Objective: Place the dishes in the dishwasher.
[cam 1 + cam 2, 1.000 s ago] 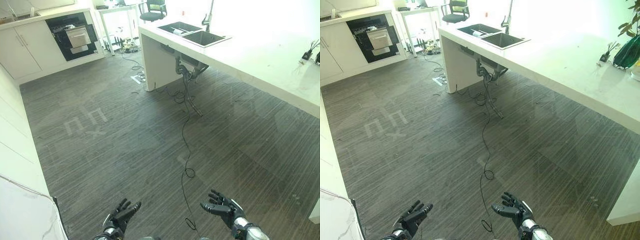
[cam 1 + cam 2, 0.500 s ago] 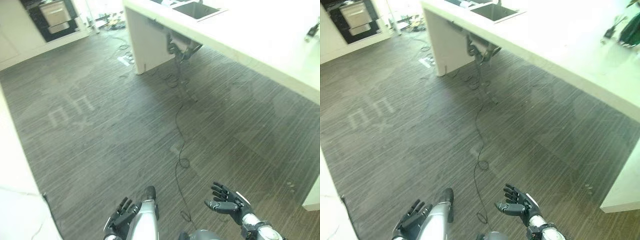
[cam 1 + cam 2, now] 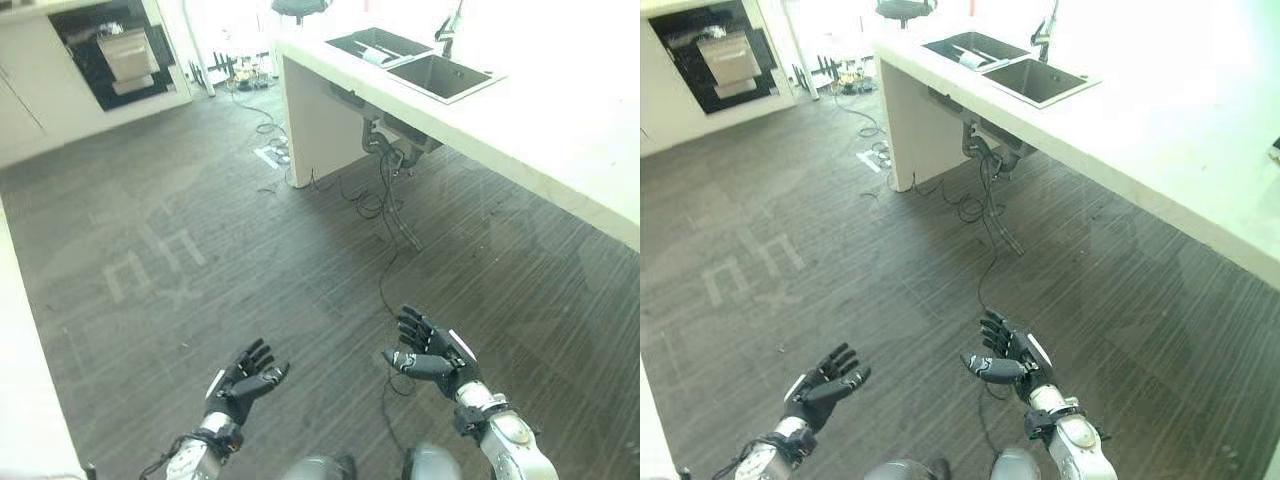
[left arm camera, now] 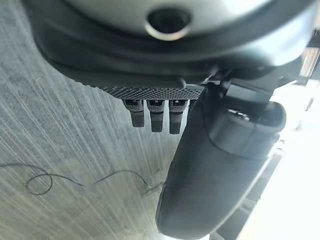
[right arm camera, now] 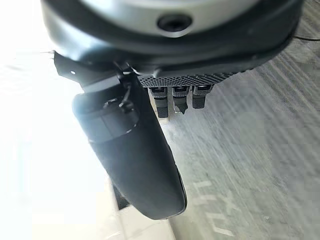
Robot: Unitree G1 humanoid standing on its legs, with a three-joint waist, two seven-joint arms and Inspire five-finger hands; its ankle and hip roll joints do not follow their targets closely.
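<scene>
Dishwasher (image 3: 125, 55) open far across floor; left hand (image 3: 245, 380) & right hand (image 3: 430, 350) spread wide, empty

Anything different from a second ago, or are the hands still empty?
Mostly the camera moved: it dipped toward the floor, then came back up, so the sink and the open dishwasher are in sight again. Both hands show higher in the head views, the right hand more so than the left hand. Both remain open and empty over the floor; nothing was picked up.
</scene>
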